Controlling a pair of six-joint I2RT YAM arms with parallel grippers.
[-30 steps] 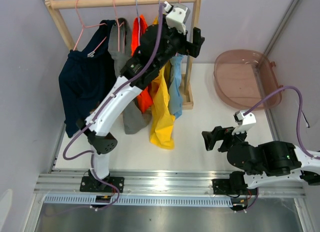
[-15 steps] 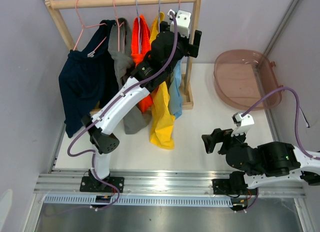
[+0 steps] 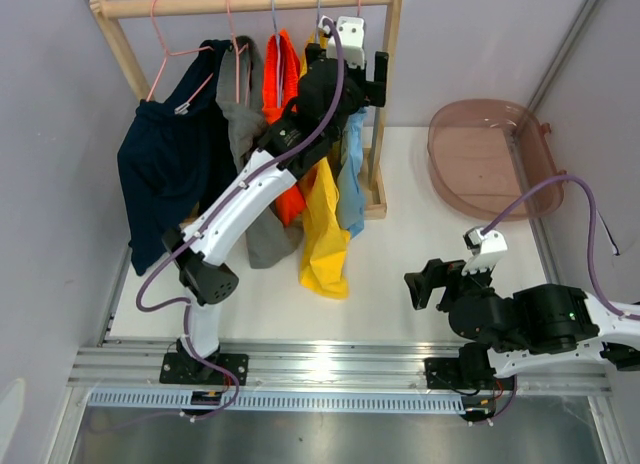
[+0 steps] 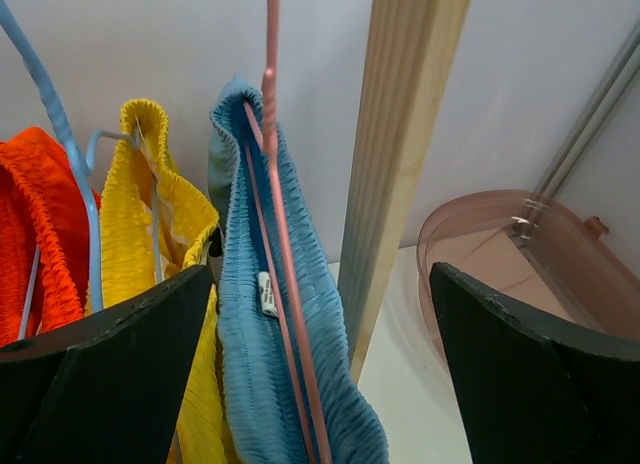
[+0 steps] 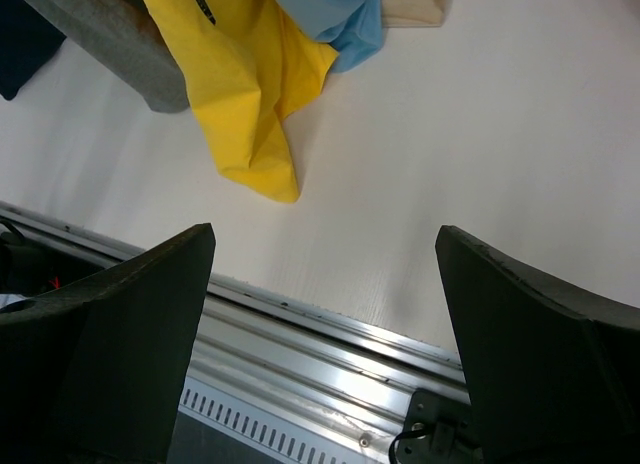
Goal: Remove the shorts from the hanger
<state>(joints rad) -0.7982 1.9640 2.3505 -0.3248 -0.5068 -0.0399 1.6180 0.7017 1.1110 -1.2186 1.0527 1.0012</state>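
Note:
Five pairs of shorts hang on a wooden rack: navy, grey, orange, yellow and light blue. My left gripper is raised at the rack's right end, just under the top bar, and is open. In the left wrist view its fingers straddle the waistband of the light blue shorts on a pink hanger, without touching it. The yellow shorts and orange shorts hang to the left. My right gripper is open and empty, well above the table's front right.
The rack's right wooden post stands just right of the light blue shorts, inside the left gripper's span. A pink translucent tub sits at the back right. A metal rail runs along the table's near edge. Walls close in on both sides.
My left gripper has moved left and a little down, closer to the light blue shorts' hanger. The right arm has barely shifted.

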